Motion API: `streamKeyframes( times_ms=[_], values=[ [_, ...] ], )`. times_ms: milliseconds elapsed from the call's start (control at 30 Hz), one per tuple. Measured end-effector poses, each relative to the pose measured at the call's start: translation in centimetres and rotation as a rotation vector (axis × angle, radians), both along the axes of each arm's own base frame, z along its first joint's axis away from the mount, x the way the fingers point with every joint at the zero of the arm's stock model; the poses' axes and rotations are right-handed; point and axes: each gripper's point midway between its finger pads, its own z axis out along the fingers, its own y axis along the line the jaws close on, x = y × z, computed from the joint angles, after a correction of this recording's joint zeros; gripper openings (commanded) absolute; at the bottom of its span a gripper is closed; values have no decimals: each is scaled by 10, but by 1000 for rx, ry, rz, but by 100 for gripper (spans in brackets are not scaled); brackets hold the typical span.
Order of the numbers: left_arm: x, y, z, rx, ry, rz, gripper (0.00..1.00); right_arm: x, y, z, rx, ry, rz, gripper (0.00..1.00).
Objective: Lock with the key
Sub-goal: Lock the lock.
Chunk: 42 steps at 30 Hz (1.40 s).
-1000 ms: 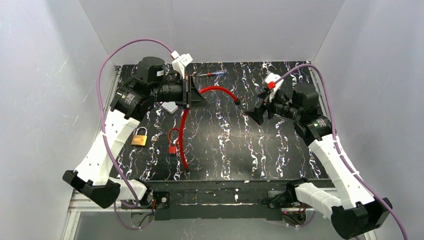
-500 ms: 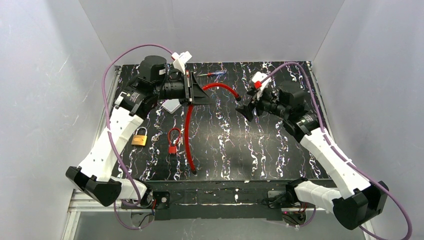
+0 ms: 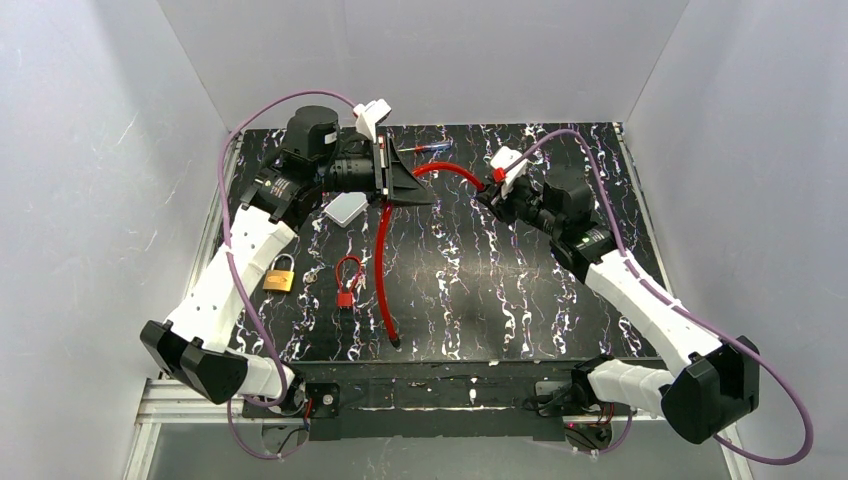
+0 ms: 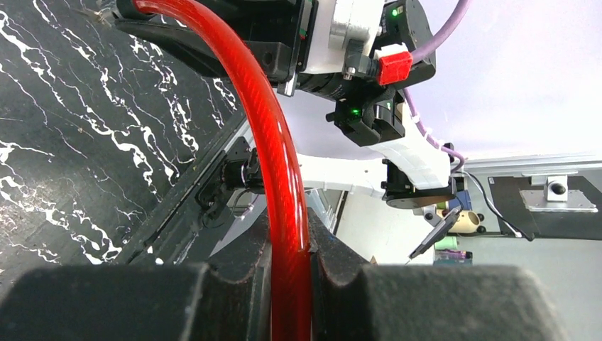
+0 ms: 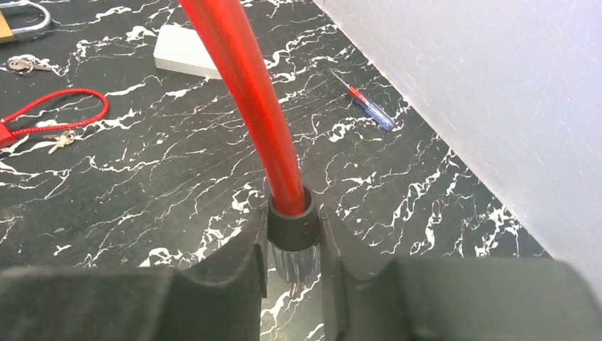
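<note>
Top external view: the red cable point(image 3: 381, 255) is held up off the black marbled counter point(image 3: 520, 300), arching between the two sets of jaws at the far side. The left jaws are clamped tight on the cable partway along it. In the left wrist view the red tube is pinched between the two dark fingers point(image 4: 238, 284) and curves away above them toward the right arm point(image 3: 620, 280). From the left jaws the rest of the cable drops to the counter, and its free end point(image 3: 397, 343) lies well away from them, near the front edge. The right jaws are closed around the cable's black end cap point(image 5: 292, 222), which sits squarely between the fingers with a clear tip showing beneath it. A small red loop lock point(image 3: 347, 278), with keys point(image 5: 60, 142) beside it, lies nearer the arm bases than the left jaws, and a brass padlock point(image 3: 279, 274) sits just left of it. A white box point(image 3: 345, 209) rests close by the left jaws. A red-and-blue screwdriver point(image 3: 425, 148) lies beyond both sets of jaws, by the back wall.
</note>
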Motion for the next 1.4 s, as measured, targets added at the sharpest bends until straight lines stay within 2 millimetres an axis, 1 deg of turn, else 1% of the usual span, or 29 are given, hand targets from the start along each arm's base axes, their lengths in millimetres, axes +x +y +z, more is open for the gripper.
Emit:
streamKeyframes(
  times_ms=[100,167,267,400,467,500,533,567,600,667,700,733,767,833,900,967,1067,1200,1400],
  values=[
    [-1,1,-2,7,-24,-15,0,-1,0,-3,-9,-2,8,11],
    [-2,2,-3,16,-58,-27,0,-5,3,-5,-17,-1,35,7],
    [-3,4,-6,34,-126,-47,0,-19,7,-12,-21,42,106,1],
    [-12,15,-8,78,-285,-95,0,-52,17,-17,-1,125,255,1],
    [-21,23,-10,110,-384,-127,0,-75,24,-19,23,189,358,1],
    [-25,29,-15,147,-456,-155,0,-89,26,-20,41,241,418,16],
    [-27,32,-18,168,-494,-170,0,-103,28,-21,59,295,469,44],
    [-28,35,-23,191,-526,-189,0,-110,29,-22,79,344,483,64],
    [-29,36,-26,199,-527,-196,0,-113,28,-21,92,384,473,77],
    [-29,37,-26,201,-515,-190,0,-109,25,-11,96,395,436,91],
    [-27,37,-27,204,-498,-177,0,-101,21,2,84,370,392,98],
    [-23,37,-27,212,-482,-152,0,-91,16,18,70,341,343,98],
    [-21,36,-29,218,-470,-141,0,-83,12,28,56,333,308,98],
    [-16,35,-31,224,-454,-127,0,-75,7,32,33,350,269,98],
    [-12,33,-33,225,-432,-115,0,-63,2,35,43,369,183,98],
    [-8,31,-36,225,-406,-105,0,-58,-3,36,52,375,125,98],
    [-5,29,-38,217,-362,-95,0,-58,-7,41,55,350,114,98],
    [-4,25,-34,182,-328,-100,0,-61,-3,52,42,295,175,98],
    [-7,19,-25,125,-308,-124,0,-62,5,53,36,270,226,89]
  ],
)
